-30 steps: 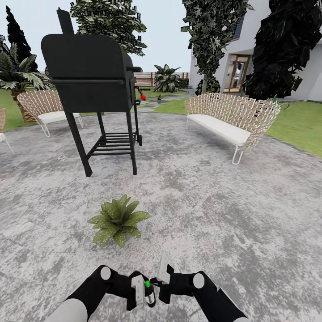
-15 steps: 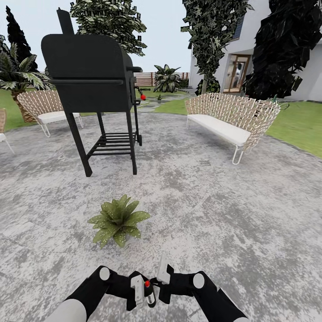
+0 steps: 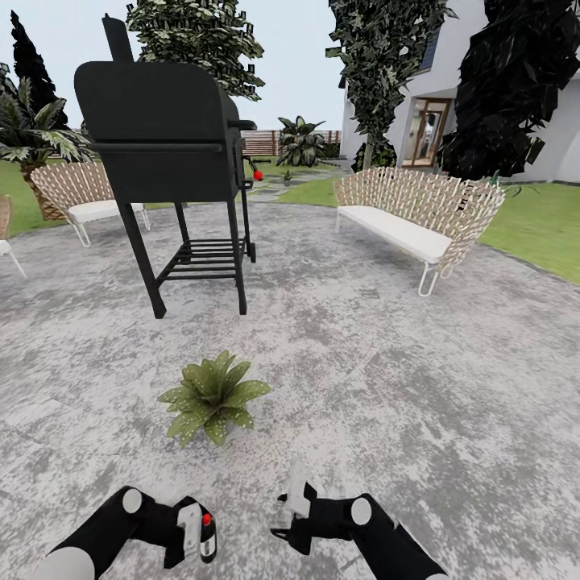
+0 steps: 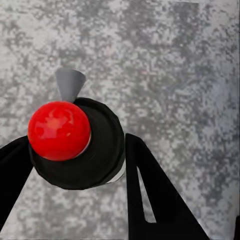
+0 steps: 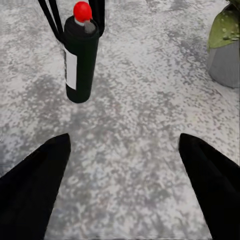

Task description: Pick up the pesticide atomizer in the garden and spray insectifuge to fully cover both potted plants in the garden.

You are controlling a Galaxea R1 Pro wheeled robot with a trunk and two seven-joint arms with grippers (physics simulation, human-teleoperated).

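We see the left pincer (image 3: 193, 532) pinching the pesticide atomizer (image 3: 207, 537), a black bottle with a red cap and a white label, and its two fingers press on the bottle's sides. The bottle stands upright above the grey patio (image 3: 387, 387). The right pincer (image 3: 292, 509) is spread wide and holds nothing. One potted plant (image 3: 213, 396) sits on the patio, just ahead of both pincers, and a black grill (image 3: 165, 145) stands further behind it.

- pesticide atomizer (image 5: 80, 57): black bottle, red cap, white label
- potted plant (image 3: 212, 396): green speckled leaves
- patio (image 3: 387, 379): mottled grey
- grill (image 3: 165, 145): black
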